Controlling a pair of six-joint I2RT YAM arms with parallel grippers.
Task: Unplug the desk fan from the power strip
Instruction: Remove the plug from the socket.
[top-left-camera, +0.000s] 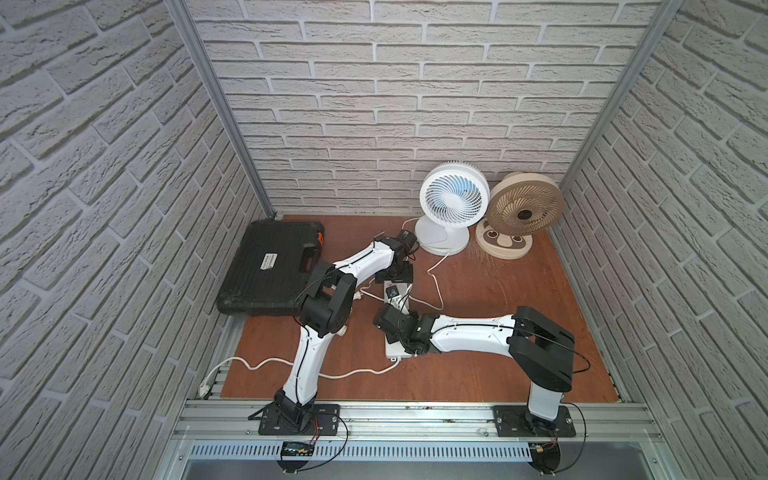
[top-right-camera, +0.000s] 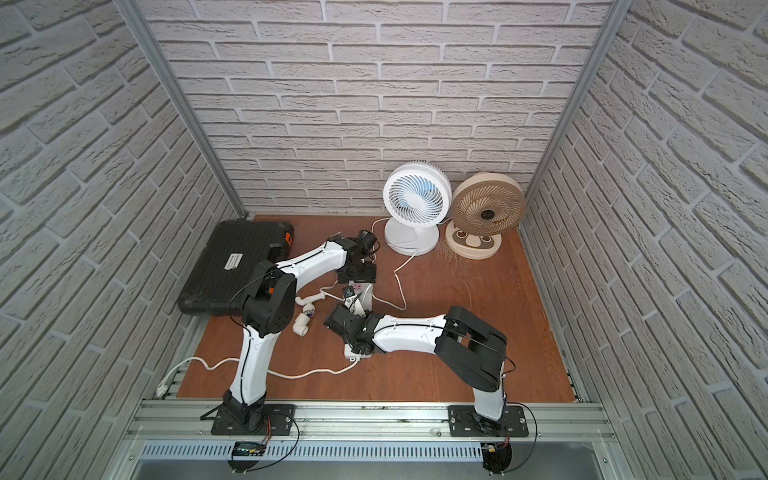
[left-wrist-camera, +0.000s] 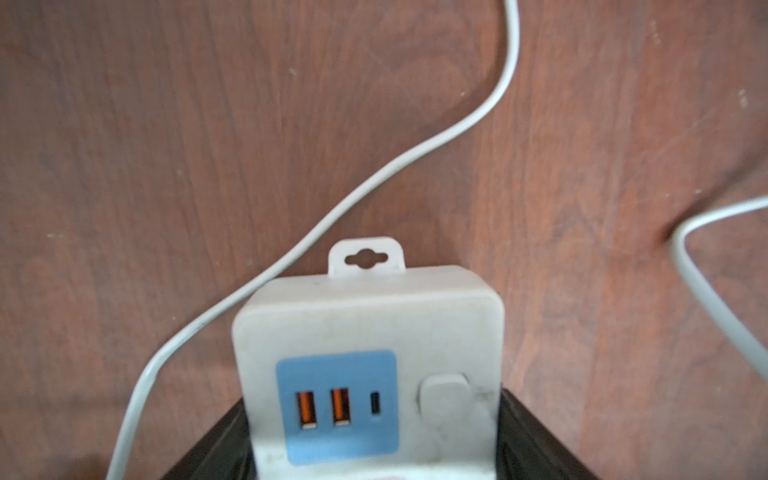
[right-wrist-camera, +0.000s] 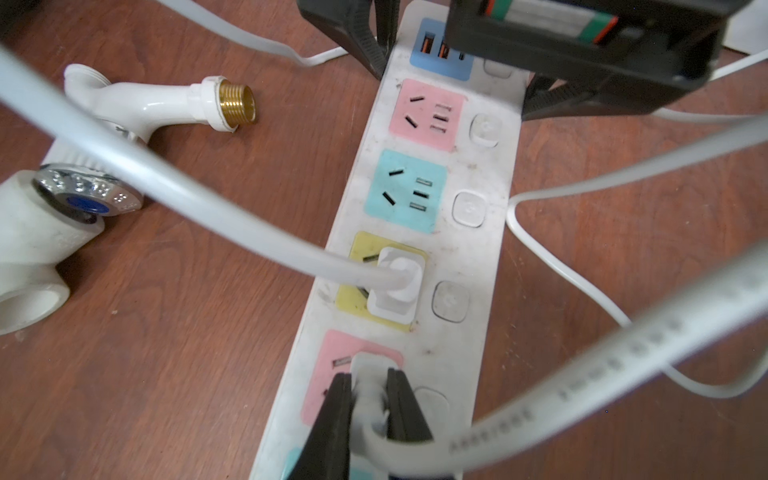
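The white power strip (top-left-camera: 394, 351) (right-wrist-camera: 490, 249) lies mid-table with pastel socket panels. My left gripper (top-left-camera: 395, 276) (left-wrist-camera: 372, 415) is shut on its USB end, with a black finger (left-wrist-camera: 523, 436) on each side. My right gripper (top-left-camera: 388, 322) (right-wrist-camera: 369, 386) is shut on a white plug (right-wrist-camera: 370, 365) seated in a pink socket. A second white plug (right-wrist-camera: 397, 282) sits in the yellow socket. The white desk fan (top-left-camera: 453, 208) (top-right-camera: 415, 203) stands at the back right. Its thin cord (top-left-camera: 436, 274) runs toward the strip. Which plug is the fan's I cannot tell.
A beige fan (top-left-camera: 521, 216) stands beside the white one, by the right wall. A black tool case (top-left-camera: 270, 270) fills the back left. A white faucet (right-wrist-camera: 158, 104) and pipe fittings (top-right-camera: 305, 311) lie left of the strip. The strip's thick cord (top-left-camera: 291, 370) trails to the front left.
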